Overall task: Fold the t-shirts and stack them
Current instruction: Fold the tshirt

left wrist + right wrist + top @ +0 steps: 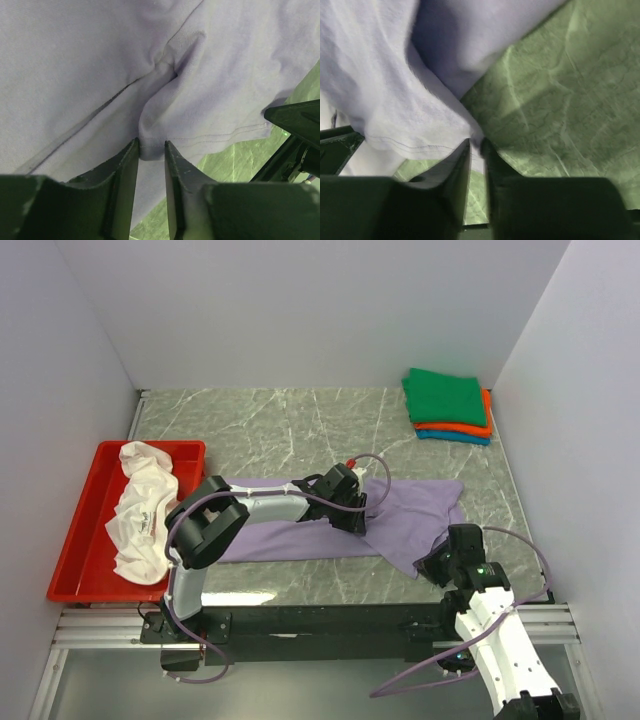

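Note:
The lavender t-shirt (400,515) lies partly folded across the middle of the table. My left gripper (352,518) is closing on a fold of its hem (151,150), near the shirt's middle. My right gripper (437,562) is closing on the shirt's near right corner (476,137) at the table top. The white t-shirt (142,510) lies crumpled in the red tray (80,540) at the left. The green t-shirt (445,395) sits folded on the orange t-shirt (487,420) and the teal t-shirt (455,436) at the far right.
White walls close in the table on the left, back and right. The aluminium rail (320,622) with the arm bases runs along the near edge. A purple cable (365,465) loops above the left wrist.

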